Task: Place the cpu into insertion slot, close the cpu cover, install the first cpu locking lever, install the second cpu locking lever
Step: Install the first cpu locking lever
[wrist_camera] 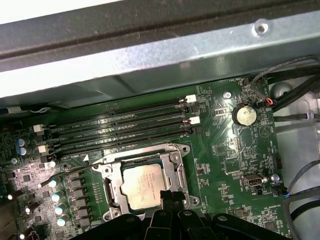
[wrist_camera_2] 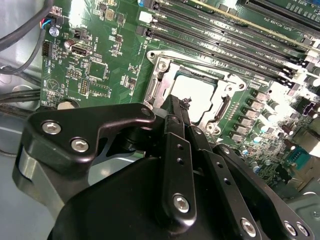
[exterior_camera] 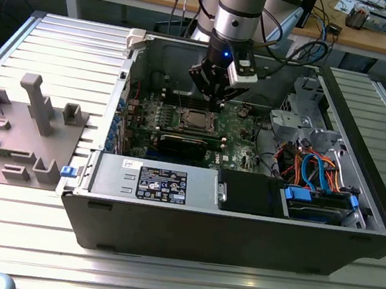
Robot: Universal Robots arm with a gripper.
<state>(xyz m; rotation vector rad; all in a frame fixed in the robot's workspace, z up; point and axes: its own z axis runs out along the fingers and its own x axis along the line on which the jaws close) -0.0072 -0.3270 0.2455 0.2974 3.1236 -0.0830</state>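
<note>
- Looking down into an open computer case (exterior_camera: 239, 228) lying on a ribbed metal table (exterior_camera: 48, 43), with the arm reaching in from above.
- Found the cpu (wrist_camera: 142, 186) lying flat in the insertion slot (wrist_camera: 106, 192), silver top facing up, on the green board (wrist_camera: 220, 150).
- Seems like the cpu cover (wrist_camera: 176, 172) is down, its square window framing the chip.
- Got the tool (wrist_camera_2: 176, 102) clenched, fingertips pinched together with nothing visible between them.
- Hovering right at the cpu's edge, over the cover's rim, on the side away from the long black memory slots (wrist_camera: 120, 127).
- Can't tell whether the tips actually touch the cover or just hang over it.
- In the exterior view, same story: tool just beside the cpu, low inside the case.
- Spotted a thin metal lever (wrist_camera: 75, 171) angling out from the slot's corner, toward the row of small capacitors.
- Also noticed a coin battery (wrist_camera: 244, 116) on the board, well apart from the tool.
- Off on the exterior view's left, on the table beside the case, got a grey plastic fixture (exterior_camera: 28, 127).
</note>
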